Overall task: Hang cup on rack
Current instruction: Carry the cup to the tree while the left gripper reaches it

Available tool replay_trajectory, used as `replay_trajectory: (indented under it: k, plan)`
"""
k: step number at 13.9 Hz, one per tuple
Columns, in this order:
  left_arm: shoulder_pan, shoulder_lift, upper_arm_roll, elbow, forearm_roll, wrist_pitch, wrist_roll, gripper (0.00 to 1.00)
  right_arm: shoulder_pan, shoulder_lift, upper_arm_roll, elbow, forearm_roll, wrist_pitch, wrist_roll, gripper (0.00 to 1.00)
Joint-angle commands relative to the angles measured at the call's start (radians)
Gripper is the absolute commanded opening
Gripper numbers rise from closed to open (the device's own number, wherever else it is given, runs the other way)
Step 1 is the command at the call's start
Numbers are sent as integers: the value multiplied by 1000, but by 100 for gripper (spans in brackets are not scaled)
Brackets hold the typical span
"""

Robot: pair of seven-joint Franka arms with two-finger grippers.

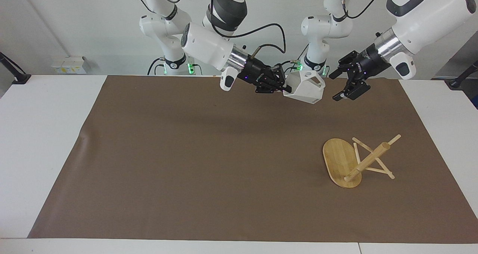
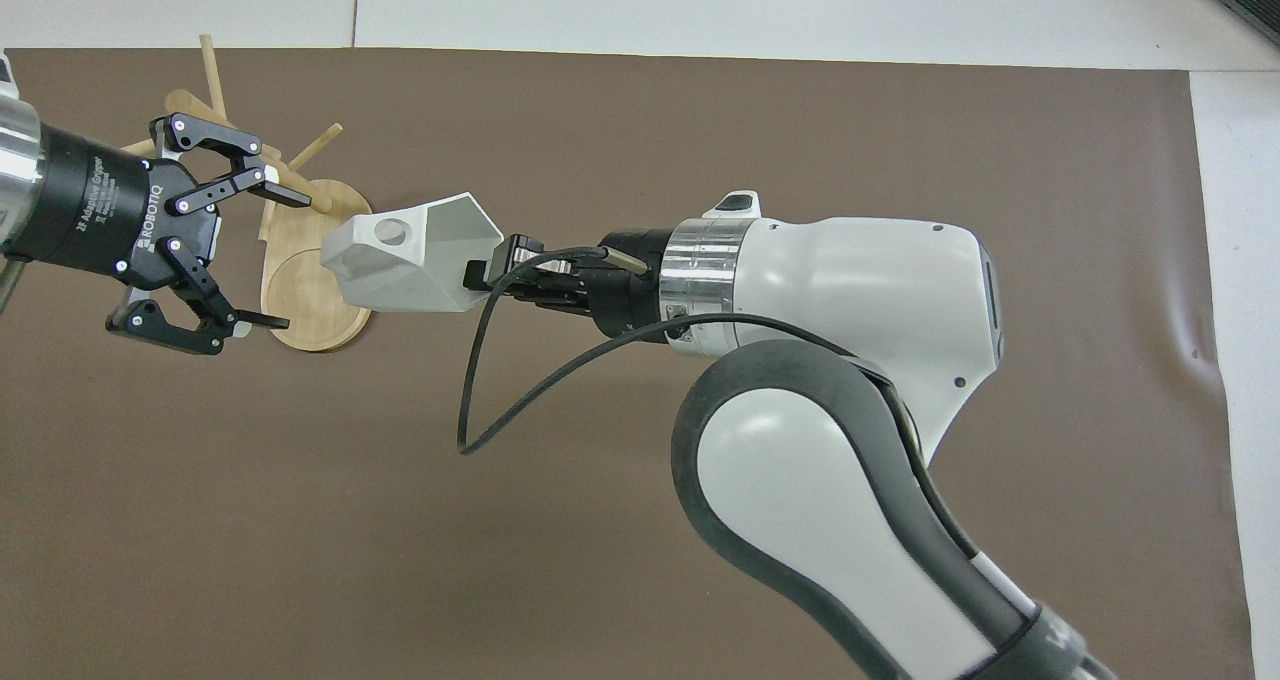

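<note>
Two claws hang in the air over the robots' edge of the brown mat in the facing view. The right claw [image 1: 281, 88] pinches the cup [image 1: 305, 86] by its rim wall, tipped on its side, while the left claw [image 1: 346, 83] hovers just beside it, fingers spread. The rack [image 1: 353, 160] stands on the worktop [image 1: 44, 142] toward the left arm's end, well apart from both. Some writing is legible in the overhead view.

In the overhead view, the cup [image 2: 410, 253] shows its handle hole facing up, and the left claw [image 2: 255, 255] gapes toward it over the rack [image 2: 300, 240]. Risks, as I judge them: a handover with a thin rim grip could let the cup twist or drop; the claws could collide; a low pass could knock the pegs. The left claw's body reads "ROBOTIQ", with "2F Adaptive Gripper" beside it.
</note>
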Motion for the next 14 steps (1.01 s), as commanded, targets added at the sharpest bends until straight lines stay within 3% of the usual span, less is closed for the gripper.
replay_trajectory:
  k: [1,5,14]
  plan:
    - [12,17,3,-8,-58,67,-143,100,-4,-5,9,-7,31,20,8,0]
    - [11,22,1,-19,-74,102,-261,100,0,-5,9,-7,31,21,9,0]
    - [6,3,1,-37,-63,-23,-255,100,11,2,36,-5,29,93,31,0]
